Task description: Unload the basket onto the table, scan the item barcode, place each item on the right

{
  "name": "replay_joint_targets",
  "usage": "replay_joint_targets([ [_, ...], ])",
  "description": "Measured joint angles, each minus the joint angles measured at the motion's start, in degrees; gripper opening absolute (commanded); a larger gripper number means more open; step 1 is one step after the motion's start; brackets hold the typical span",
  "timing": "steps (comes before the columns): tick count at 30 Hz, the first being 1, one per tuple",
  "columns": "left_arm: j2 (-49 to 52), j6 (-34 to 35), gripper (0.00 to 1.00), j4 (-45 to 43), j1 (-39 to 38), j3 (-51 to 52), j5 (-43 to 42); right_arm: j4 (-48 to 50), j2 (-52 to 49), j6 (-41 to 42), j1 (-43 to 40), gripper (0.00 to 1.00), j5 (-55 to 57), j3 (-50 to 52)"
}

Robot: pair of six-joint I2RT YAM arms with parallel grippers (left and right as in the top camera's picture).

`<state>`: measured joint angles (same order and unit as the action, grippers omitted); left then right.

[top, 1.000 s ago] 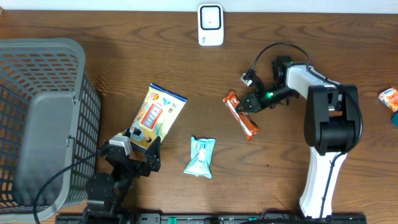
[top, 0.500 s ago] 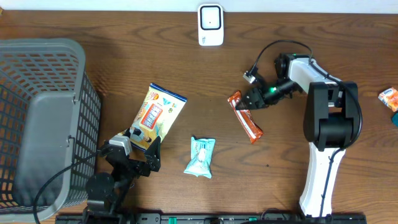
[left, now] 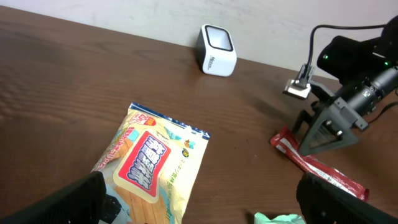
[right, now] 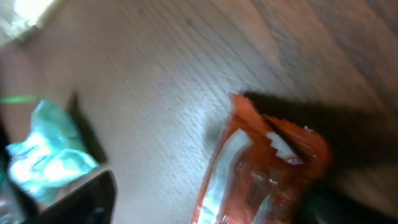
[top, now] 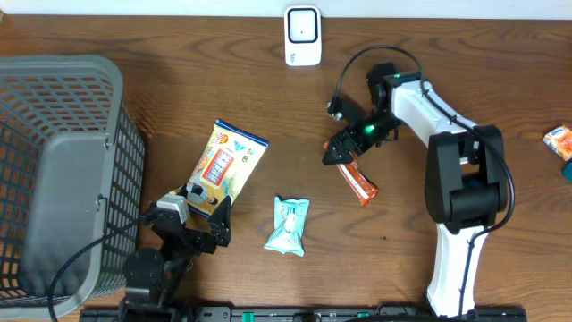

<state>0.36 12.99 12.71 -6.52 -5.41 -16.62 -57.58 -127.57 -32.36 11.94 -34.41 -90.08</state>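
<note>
Right tool [top: 336,154] spread wide, over end of orange-red snack wrapper [top: 359,182], long, crinkled, white-streaked, lying flat

The table [top: 179,89] under me is brown grained wood with a soft sheen. The basket [top: 54,134] at the frame's left is matt grey plastic mesh. The scanner [top: 303,36] is smooth white plastic. The orange wrapper [top: 357,182], yellow bag [top: 223,165] and teal packet [top: 288,225] are glossy, crinkled film.

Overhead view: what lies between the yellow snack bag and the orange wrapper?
Bare table only, shown overhead, between yellow snack bag and orange wrapper; teal packet lies off that line.
</note>
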Motion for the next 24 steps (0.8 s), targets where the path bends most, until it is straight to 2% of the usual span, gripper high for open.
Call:
replay_joint_targets([
  [3, 0.0, 0.0, 0.98, 0.0, 0.0, 0.0, 0.0, 3.4, 1.6, -1.1, 0.3, 0.72, 1.8, 3.0],
  [6, 0.0, 0.0, 0.98, 0.0, 0.0, 0.0, 0.0, 6.8, 3.2, -1.8, 0.3, 0.76, 2.1, 6.3],
  [9, 0.0, 0.0, 0.98, 0.0, 0.0, 0.0, 0.0, 9.3, 4.3, -3.0, 0.5, 0.56, 3.5, 8.7],
  [11, 0.0, 0.0, 0.98, 0.0, 0.0, 0.0, 0.0, 10.4, 4.5, -3.0, 0.5, 0.59, 4.6, 9.3],
  [13, 0.0, 0.0, 0.98, 0.0, 0.0, 0.0, 0.0, 10.7, 4.9, -2.8, 0.6, 0.67, 5.2, 9.8],
  [17, 0.0, 0.0, 0.98, 0.0, 0.0, 0.0, 0.0, 10.2, 5.9, -2.8, 1.4, 0.62, 8.0, 10.6],
  [18, 0.0, 0.0, 0.98, 0.0, 0.0, 0.0, 0.0, 10.1, 6.0, -2.8, 1.6, 0.5, 8.6, 10.6],
  [20, 0.0, 0.0, 0.98, 0.0, 0.0, 0.0, 0.0, 10.0, 6.1, -2.4, 1.6, 0.15, 10.4, 10.6],
  [22, 0.0, 0.0, 0.98, 0.0, 0.0, 0.0, 0.0, 9.8, 6.0, 0.4, 1.4, 0.01, 13.0, 10.6],
  [24, 0.0, 0.0, 0.98, 0.0, 0.0, 0.0, 0.0, 9.4, 6.0, 4.2, 1.2, 0.01, 13.5, 10.6],
])
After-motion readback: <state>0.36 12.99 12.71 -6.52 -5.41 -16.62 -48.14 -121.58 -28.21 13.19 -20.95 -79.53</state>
